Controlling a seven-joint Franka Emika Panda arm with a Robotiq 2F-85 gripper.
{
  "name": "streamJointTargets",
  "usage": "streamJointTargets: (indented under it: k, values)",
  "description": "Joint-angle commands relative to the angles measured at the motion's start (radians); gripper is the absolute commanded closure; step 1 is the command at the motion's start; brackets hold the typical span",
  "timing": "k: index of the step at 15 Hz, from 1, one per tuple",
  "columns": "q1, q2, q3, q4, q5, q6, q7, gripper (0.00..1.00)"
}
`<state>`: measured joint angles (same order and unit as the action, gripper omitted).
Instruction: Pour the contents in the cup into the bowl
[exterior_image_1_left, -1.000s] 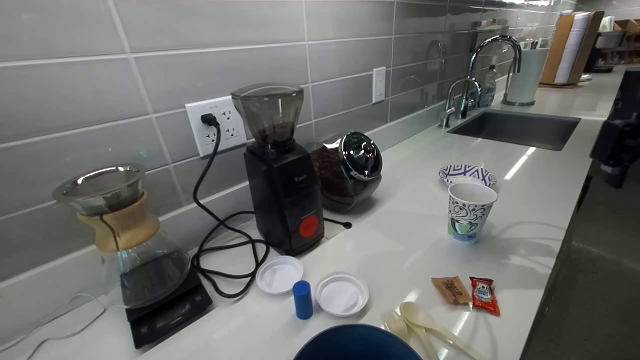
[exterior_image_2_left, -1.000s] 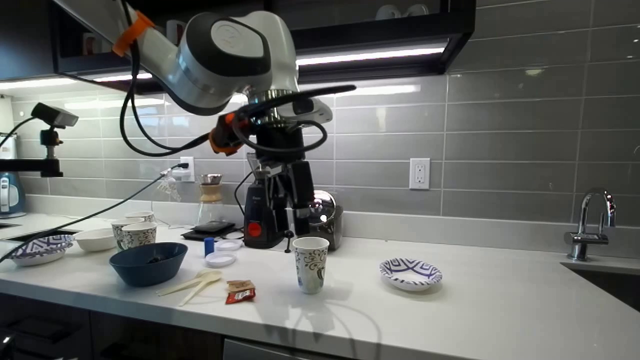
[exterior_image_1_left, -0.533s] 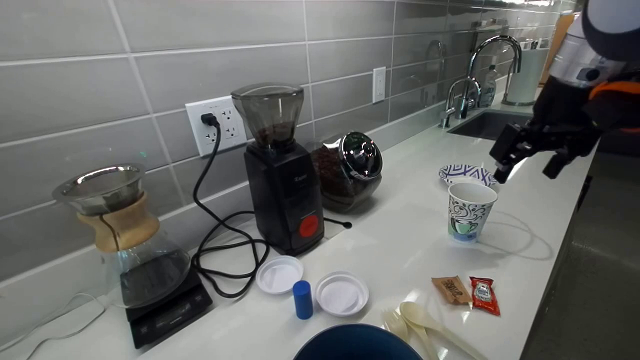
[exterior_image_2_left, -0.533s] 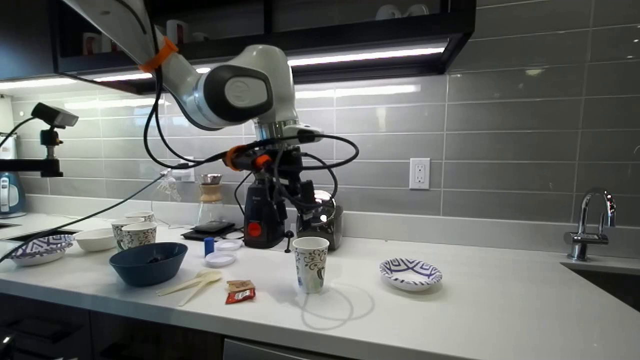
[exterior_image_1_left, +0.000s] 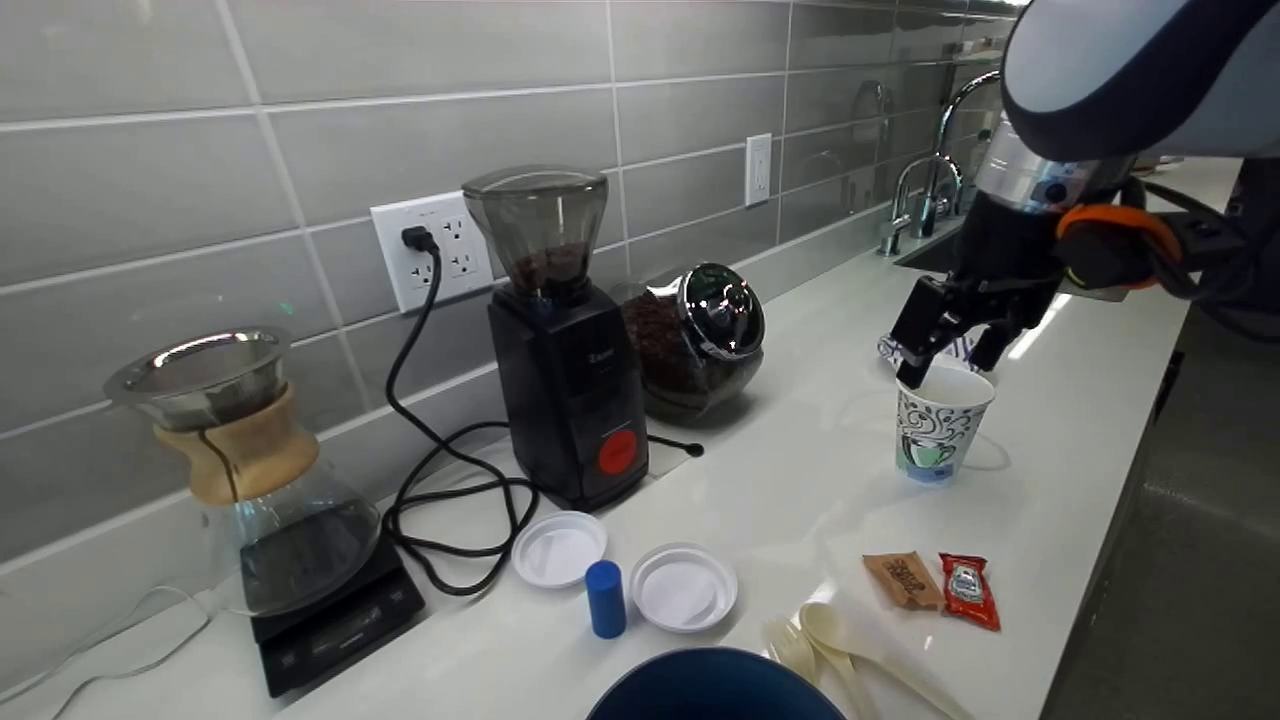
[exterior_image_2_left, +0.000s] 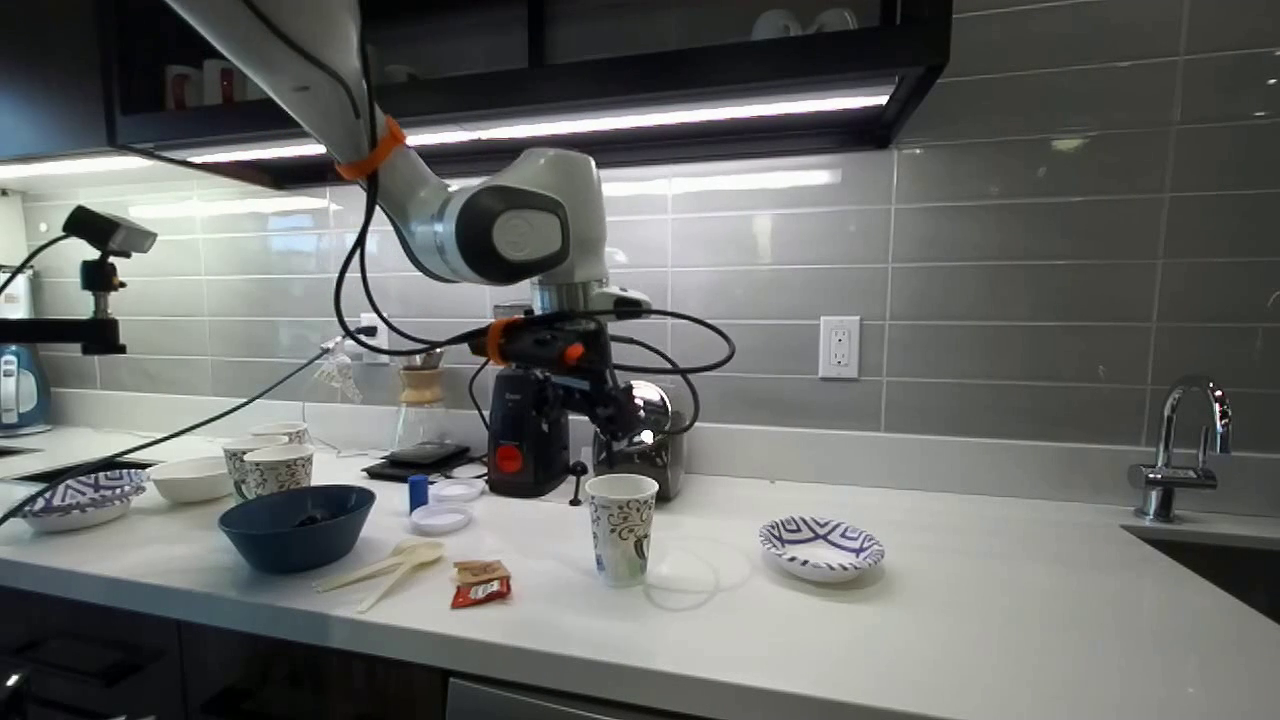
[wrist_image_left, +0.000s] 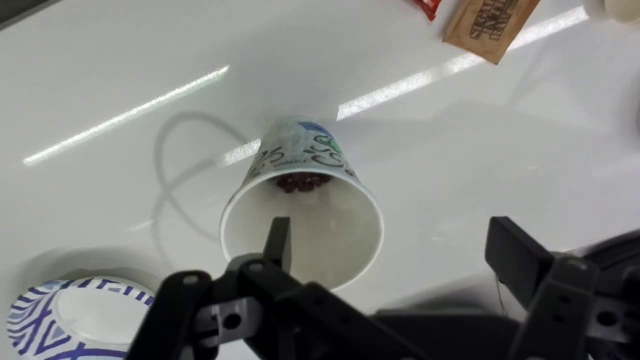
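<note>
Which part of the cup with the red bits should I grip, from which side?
I'd pinch the cup around its outer wall, just above mid-height, bringing the end effector in level from the side away from the bowl. The cup stands upright and widens upward, so the taper should resist slipping. That hold should leave the open mouth free for tipping out the dark red bits.

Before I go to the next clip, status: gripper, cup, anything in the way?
Gripper open, holding nothing. Cup upright on counter, red bits inside. No obstacle seen toward bowl; red packet lies on cup's other side.
</note>
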<state>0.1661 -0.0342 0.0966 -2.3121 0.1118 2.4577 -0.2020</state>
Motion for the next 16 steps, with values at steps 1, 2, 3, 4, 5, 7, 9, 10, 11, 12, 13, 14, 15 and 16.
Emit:
streamJointTargets:
  k: [1, 2, 3, 4, 5, 7, 9, 10, 11, 12, 13, 14, 15, 16]
  values:
    - [-0.008, 0.079, 0.015, 0.085, 0.014, -0.045, -0.058, 0.01]
    - [-0.010, 0.092, 0.019, 0.095, 0.006, -0.050, -0.057, 0.05]
    - [-0.010, 0.105, 0.023, 0.104, 0.001, -0.057, -0.055, 0.10]
    - [-0.010, 0.116, 0.026, 0.112, -0.003, -0.062, -0.055, 0.23]
    - [-0.010, 0.126, 0.029, 0.121, -0.006, -0.073, -0.053, 0.37]
    - [-0.011, 0.141, 0.034, 0.134, -0.020, -0.092, -0.044, 0.52]
    - [-0.009, 0.149, 0.032, 0.142, -0.069, -0.105, -0.015, 0.66]
    - [-0.009, 0.152, 0.031, 0.145, -0.091, -0.112, -0.005, 0.73]
    - [-0.008, 0.153, 0.030, 0.147, -0.114, -0.117, 0.004, 0.79]
    - [-0.008, 0.155, 0.030, 0.150, -0.126, -0.122, 0.007, 0.87]
    - [-0.008, 0.155, 0.031, 0.151, -0.139, -0.127, 0.009, 0.93]
    - [-0.008, 0.155, 0.032, 0.152, -0.145, -0.131, 0.007, 0.99]
    - [-0.008, 0.155, 0.032, 0.153, -0.155, -0.135, 0.010, 1.00]
    - [-0.008, 0.154, 0.033, 0.154, -0.158, -0.140, 0.007, 1.00]
